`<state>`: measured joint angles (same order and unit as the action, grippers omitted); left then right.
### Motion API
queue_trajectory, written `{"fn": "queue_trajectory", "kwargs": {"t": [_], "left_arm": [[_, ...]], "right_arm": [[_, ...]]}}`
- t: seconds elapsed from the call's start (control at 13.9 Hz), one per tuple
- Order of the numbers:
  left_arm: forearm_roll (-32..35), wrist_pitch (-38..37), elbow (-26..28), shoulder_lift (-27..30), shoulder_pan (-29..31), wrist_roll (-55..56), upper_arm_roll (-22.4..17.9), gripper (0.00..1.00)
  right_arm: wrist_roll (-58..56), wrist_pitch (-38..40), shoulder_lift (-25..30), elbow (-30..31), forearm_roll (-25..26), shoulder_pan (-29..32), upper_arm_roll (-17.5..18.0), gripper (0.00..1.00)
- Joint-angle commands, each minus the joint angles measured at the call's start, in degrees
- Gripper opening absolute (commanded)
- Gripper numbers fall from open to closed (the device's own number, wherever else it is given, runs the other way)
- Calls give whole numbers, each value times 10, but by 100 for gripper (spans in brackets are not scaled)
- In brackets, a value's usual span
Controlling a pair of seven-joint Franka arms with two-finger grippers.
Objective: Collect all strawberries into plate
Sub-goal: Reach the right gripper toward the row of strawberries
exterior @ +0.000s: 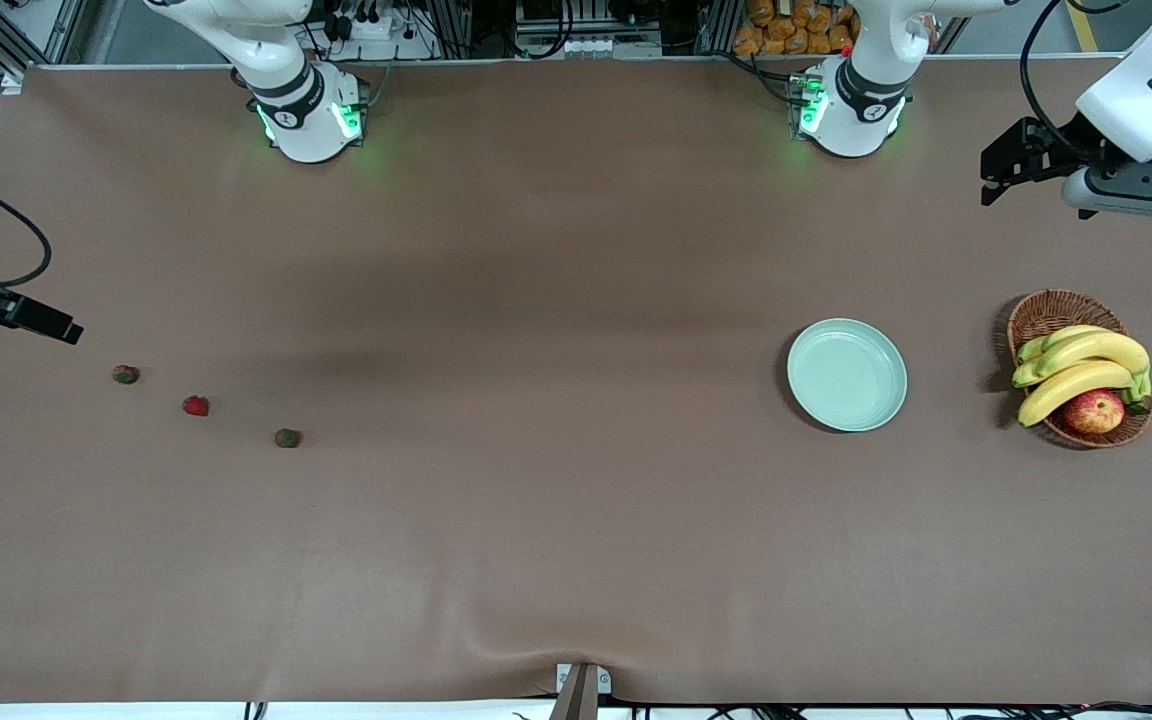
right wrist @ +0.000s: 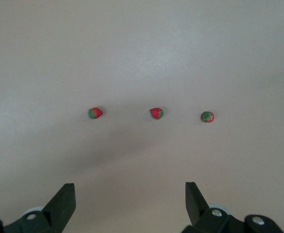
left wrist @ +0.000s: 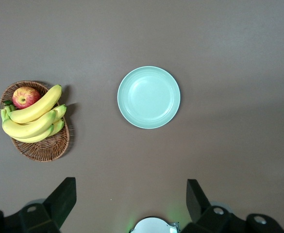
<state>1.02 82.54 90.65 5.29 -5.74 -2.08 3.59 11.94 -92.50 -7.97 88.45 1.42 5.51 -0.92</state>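
Note:
Three strawberries lie in a row on the brown table toward the right arm's end: one (exterior: pixel 125 374), one (exterior: pixel 196 405) and one (exterior: pixel 287 437). The right wrist view shows all three: (right wrist: pixel 95 113), (right wrist: pixel 156 113), (right wrist: pixel 207 116). My right gripper (exterior: pixel 64 329) hangs open and empty over the table edge near them; its jaws (right wrist: pixel 130 196) stand wide apart. The pale mint-green plate (exterior: pixel 846 374) sits empty toward the left arm's end and also shows in the left wrist view (left wrist: pixel 148 97). My left gripper (exterior: pixel 996 180) is up high, open and empty (left wrist: pixel 130 196).
A brown wicker basket (exterior: pixel 1051 310) with bananas (exterior: pixel 1081 365) and a red-yellow apple (exterior: pixel 1094 411) stands beside the plate at the left arm's end; it shows in the left wrist view (left wrist: pixel 40 150). Bare tablecloth lies between the strawberries and the plate.

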Motion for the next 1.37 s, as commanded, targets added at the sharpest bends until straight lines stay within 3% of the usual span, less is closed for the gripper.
{"fn": "queue_trajectory", "kwargs": {"t": [0.0,0.43,0.79,1.08,1.3], "left_arm": [[-7,-8,-5,2,5,9,12,100],[0,-7,-3,0,3,9,12,100],[-6,-7,-5,-12,7,8,12,100],[-1,-7,-6,-13,7,8,11,100],[-1,-7,-6,-13,7,8,11,100]], "right_arm": [[-14,1,-14,-1,11,25,6,100],[-110,-15,-52,6,10,85,2,100],[-177,-79,-66,62,10,130,2,100],[-226,-112,-111,66,10,164,1,100],[-233,-184,-120,128,11,173,0,100]]}}
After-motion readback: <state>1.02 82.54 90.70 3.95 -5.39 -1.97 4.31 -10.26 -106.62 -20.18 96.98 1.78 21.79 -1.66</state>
